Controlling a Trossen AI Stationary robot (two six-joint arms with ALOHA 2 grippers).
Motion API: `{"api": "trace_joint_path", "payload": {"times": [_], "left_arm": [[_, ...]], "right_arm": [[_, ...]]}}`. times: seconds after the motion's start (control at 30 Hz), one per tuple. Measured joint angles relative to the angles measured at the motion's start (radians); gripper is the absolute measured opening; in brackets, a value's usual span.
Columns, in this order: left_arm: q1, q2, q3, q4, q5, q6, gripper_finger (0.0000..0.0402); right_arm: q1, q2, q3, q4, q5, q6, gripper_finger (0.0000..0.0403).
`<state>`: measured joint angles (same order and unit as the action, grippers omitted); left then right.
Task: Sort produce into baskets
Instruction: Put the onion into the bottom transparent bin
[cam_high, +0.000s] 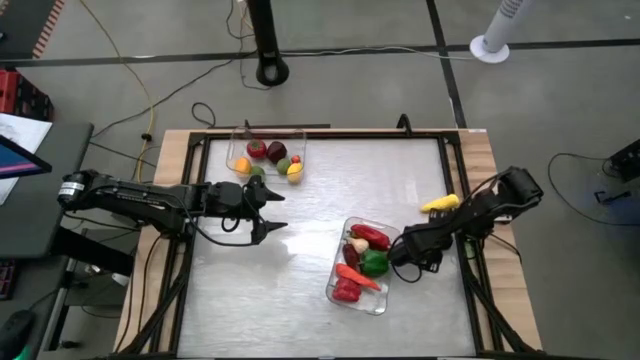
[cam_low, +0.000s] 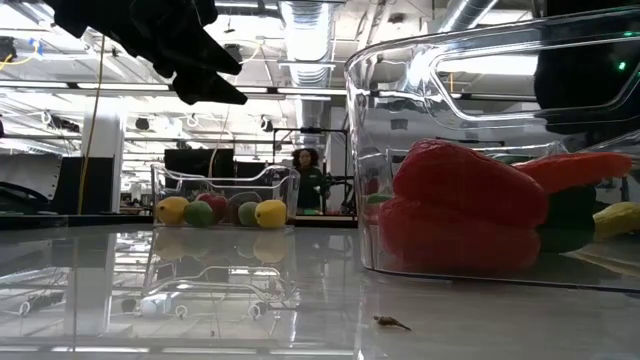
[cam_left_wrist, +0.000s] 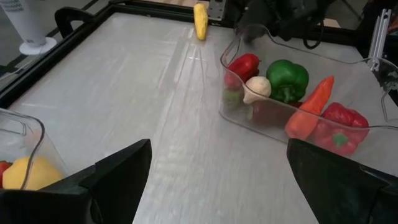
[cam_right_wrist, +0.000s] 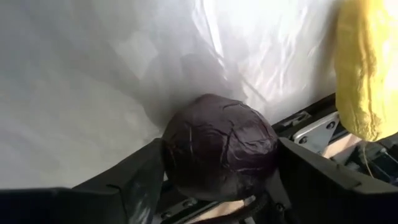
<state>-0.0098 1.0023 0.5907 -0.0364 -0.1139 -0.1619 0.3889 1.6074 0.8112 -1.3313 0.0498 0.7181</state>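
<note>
White fan base (cam_high: 497, 35) on floor; person (cam_low: 305, 178) beyond table (cam_high: 320, 190).

Dark maroon, veined ball (cam_right_wrist: 219, 147); yellow corn-like piece (cam_high: 440, 203); green pepper (cam_left_wrist: 287, 79); orange carrot (cam_left_wrist: 309, 109); clear tray (cam_high: 379, 300).

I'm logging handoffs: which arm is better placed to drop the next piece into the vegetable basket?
Right. Its tool is closing on the maroon round piece right beside the vegetable basket. The left tool hangs open and empty over bare table between the two baskets.
</note>
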Motion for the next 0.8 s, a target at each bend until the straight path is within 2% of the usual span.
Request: {"api": "trace_joint_path", "payload": {"times": [0.1, 0.33, 0.47, 0.63, 0.7, 0.8], "left_arm": [[0.0, 0.0, 0.0, 0.0, 0.0, 0.0, 0.0361], [0.0, 0.0, 0.0, 0.001, -0.001, -0.001, 0.0361], [0.0, 0.0, 0.0, 0.006, -0.002, -0.02, 0.0361], [0.0, 0.0, 0.0, 0.006, 0.0, -0.023, 0.0361], [0.0, 0.0, 0.0, 0.006, 0.0, -0.023, 0.0361], [0.0, 0.0, 0.0, 0.012, 0.001, -0.023, 0.0361]], "right_arm": [[0.013, -0.024, 0.0, 0.005, 0.018, 0.025, 0.0298], [0.043, -0.095, 0.039, -0.035, 0.027, 0.099, 0.0294], [0.073, -0.142, 0.131, -0.049, 0.018, 0.157, 0.0293], [0.123, -0.215, 0.276, -0.019, -0.048, 0.227, 0.0293], [0.144, -0.244, 0.322, 0.024, -0.023, 0.235, 0.0293], [0.171, -0.278, 0.356, 0.12, 0.101, 0.219, 0.0294]]}}
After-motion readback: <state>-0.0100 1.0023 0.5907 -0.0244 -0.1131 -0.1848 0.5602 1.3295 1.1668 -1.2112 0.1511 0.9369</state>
